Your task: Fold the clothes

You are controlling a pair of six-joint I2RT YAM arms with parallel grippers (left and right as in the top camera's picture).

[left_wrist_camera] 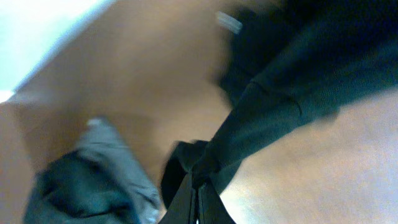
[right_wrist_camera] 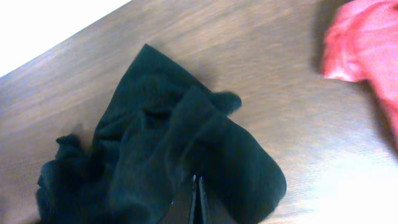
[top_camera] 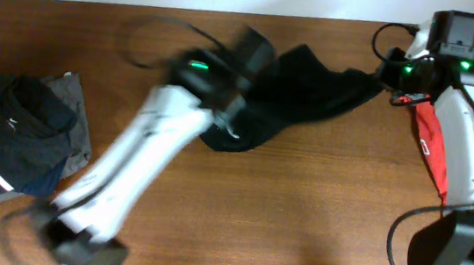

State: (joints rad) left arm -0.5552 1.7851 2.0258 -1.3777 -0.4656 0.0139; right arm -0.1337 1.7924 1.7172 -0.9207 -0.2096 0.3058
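Note:
A black garment hangs stretched and rumpled above the far middle of the table. My left gripper, blurred in the overhead view, is shut on its lower left end; in the left wrist view the fingertips pinch a taut fold of the black fabric. My right gripper is shut on the garment's right end. In the right wrist view its closed tips are buried in the black cloth.
A pile of dark navy and grey clothes lies at the left edge, also in the left wrist view. A red garment lies under the right arm, seen in the right wrist view. Brown wooden table.

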